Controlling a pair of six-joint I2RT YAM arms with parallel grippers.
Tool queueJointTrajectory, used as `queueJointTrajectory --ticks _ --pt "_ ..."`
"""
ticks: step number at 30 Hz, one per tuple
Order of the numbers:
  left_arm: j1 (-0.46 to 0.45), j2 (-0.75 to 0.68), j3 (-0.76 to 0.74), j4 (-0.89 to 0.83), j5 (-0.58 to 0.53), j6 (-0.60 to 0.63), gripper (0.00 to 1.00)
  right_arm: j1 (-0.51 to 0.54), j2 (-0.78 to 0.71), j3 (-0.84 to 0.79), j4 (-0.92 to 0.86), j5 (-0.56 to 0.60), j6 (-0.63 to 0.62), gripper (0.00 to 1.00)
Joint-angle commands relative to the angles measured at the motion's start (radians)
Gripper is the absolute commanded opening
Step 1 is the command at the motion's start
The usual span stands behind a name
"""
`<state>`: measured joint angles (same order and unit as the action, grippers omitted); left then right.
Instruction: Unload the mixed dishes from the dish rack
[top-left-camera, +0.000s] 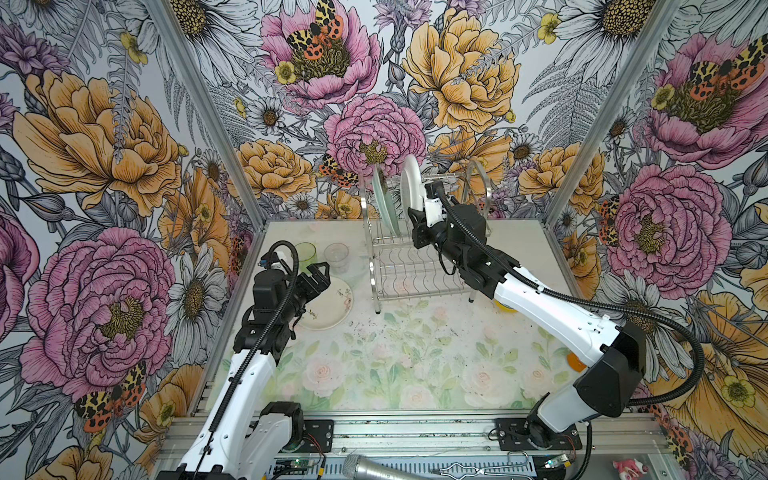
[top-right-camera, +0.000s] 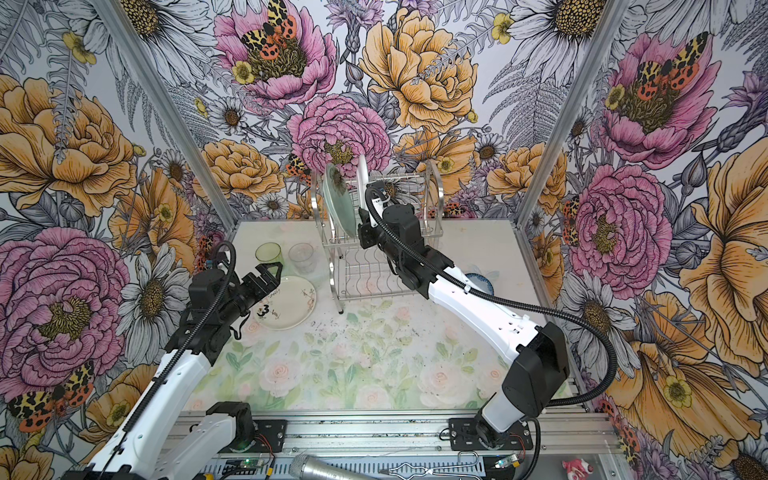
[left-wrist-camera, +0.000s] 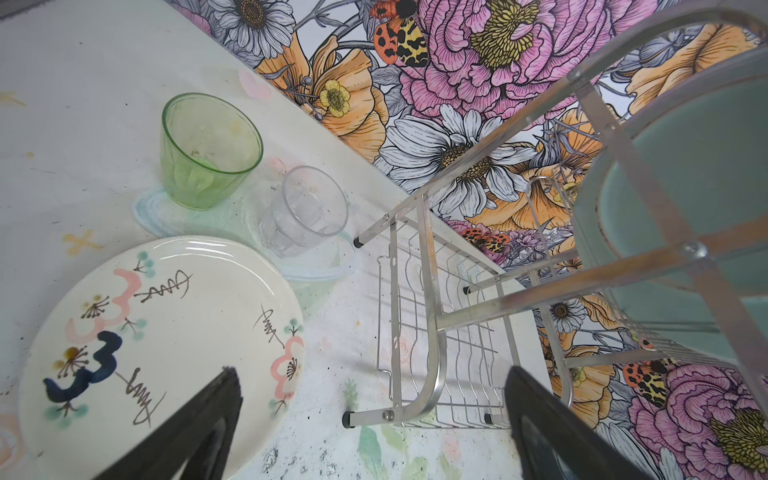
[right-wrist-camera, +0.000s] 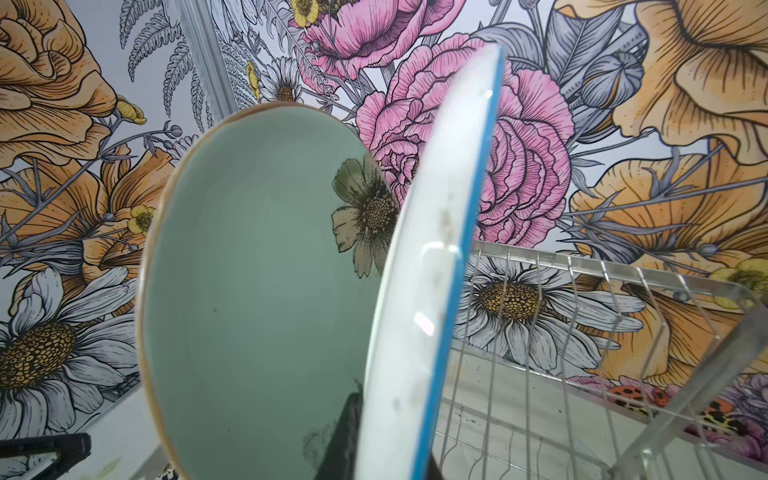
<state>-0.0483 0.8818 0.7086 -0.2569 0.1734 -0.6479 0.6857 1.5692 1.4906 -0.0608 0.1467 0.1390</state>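
top views: dish rack (top-left-camera: 415, 266) stands at the back of the table (top-left-camera: 415, 365). pale green plate (top-left-camera: 384, 203) and white plate (top-left-camera: 411, 183) stand on edge in its upper tier, side by side. right pincer (top-left-camera: 413, 218) sits at the white plate's lower edge. cream plate (top-right-camera: 291, 307) lies flat on the table left of the rack. green tumbler (top-right-camera: 268, 251) and clear tumbler (top-right-camera: 301, 255) stand upright just behind it. left pincer (top-right-camera: 270, 276) hovers by the cream plate's rim. blue-and-white bowl (top-right-camera: 484, 282) and yellow bowl (top-left-camera: 505, 307) show partly under the right arm, right of the rack.

left wrist: left pincer wide, nothing between its fingers (left-wrist-camera: 199, 415). cream plate, both tumblers and the rack's lower tier lie ahead.

right wrist: right pincer narrow, clamped on the white plate's lower rim. one dark finger lies between the green and white plates. the white plate sits in the rack wires.
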Motion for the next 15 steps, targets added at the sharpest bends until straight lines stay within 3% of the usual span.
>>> queueJointTrajectory --ticks 1,15 --pt "0.009 0.005 -0.009 0.027 0.016 -0.004 0.99 0.008 0.025 0.030 0.019 -0.029 -0.010 0.09" --pt "0.012 0.004 -0.003 0.019 0.022 -0.003 0.99 0.048 0.044 0.041 0.049 0.058 -0.049 0.00"
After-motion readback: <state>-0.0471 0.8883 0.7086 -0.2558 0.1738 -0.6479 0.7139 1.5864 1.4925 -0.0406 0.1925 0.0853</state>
